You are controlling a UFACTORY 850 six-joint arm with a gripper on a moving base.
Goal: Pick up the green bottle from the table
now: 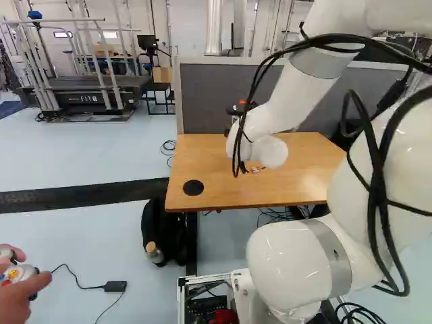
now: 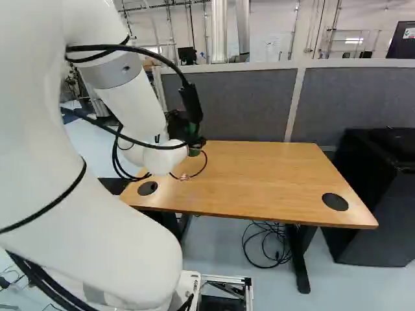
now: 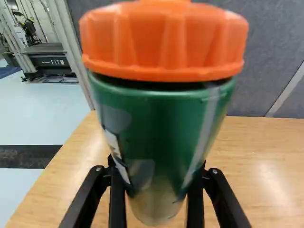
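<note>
In the right base view my black gripper (image 2: 185,126) is at the far left part of the wooden table (image 2: 259,175), partly hidden behind the arm's white wrist. A bit of the green bottle (image 2: 194,151) shows beside it. The wrist view has the gripper (image 3: 156,167) shut on the green bottle (image 3: 161,118), one finger pressed to each side of its lower part. The bottle is upright with a ribbed orange cap (image 3: 164,42). Its narrow lower end shows between the fingers; whether it touches the tabletop I cannot tell.
Grey partition (image 2: 240,100) behind the table; black cabinet (image 2: 373,194) to its right. A small reddish item (image 2: 185,177) lies on the tabletop near a round black cap (image 2: 148,188). Black bag (image 1: 162,229) by the table's left leg. Treadmill (image 1: 88,91) farther back. Cables (image 2: 266,243) under the table.
</note>
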